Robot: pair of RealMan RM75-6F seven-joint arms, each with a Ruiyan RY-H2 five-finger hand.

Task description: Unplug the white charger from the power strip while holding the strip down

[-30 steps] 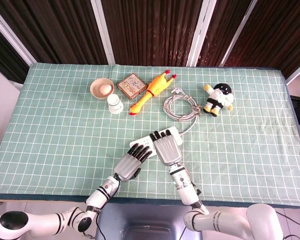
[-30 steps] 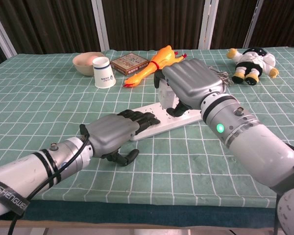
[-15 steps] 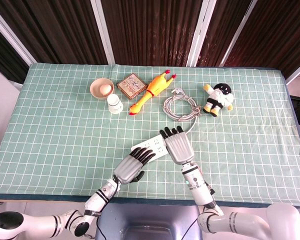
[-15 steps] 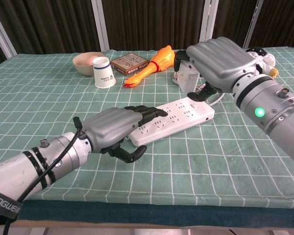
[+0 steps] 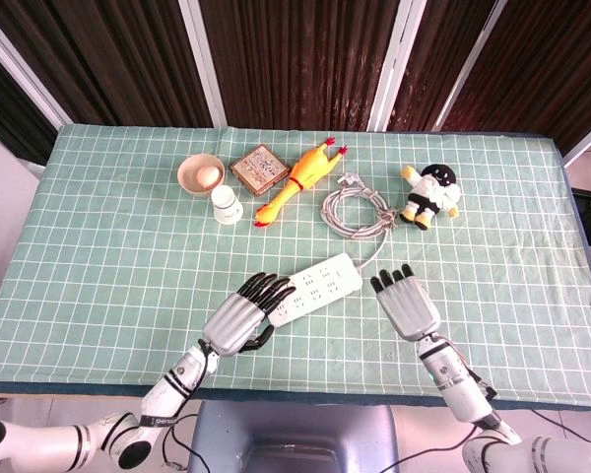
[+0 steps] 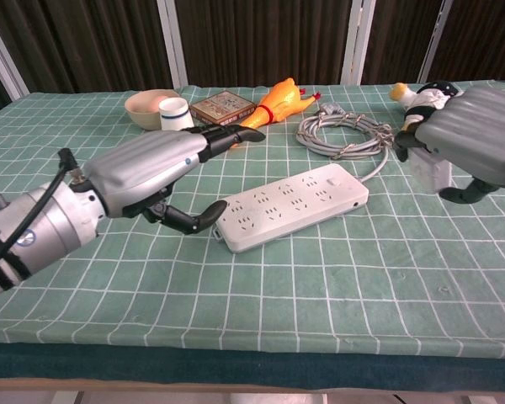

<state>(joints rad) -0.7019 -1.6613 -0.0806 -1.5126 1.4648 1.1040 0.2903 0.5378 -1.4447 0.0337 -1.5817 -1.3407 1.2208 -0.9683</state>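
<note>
The white power strip (image 5: 315, 288) (image 6: 291, 204) lies flat on the green checked cloth with all its sockets bare. My left hand (image 5: 244, 315) (image 6: 147, 168) hovers at the strip's left end with its fingers stretched out above it and the thumb just short of its corner, holding nothing. To the right of the strip, and clear of it, my right hand (image 5: 406, 305) (image 6: 480, 139) grips the white charger (image 6: 431, 171). The chest view shows the charger under that hand's fingers; the head view hides it.
Along the far side stand a bowl with an egg (image 5: 200, 175), a paper cup (image 5: 227, 207), a small box (image 5: 259, 168), a rubber chicken (image 5: 297, 182), the strip's coiled cable (image 5: 355, 212) and a plush doll (image 5: 431, 195).
My right hand pulled the charger out of the strip and carried it off to the right. My left hand rose off the strip and opened its fingers.
</note>
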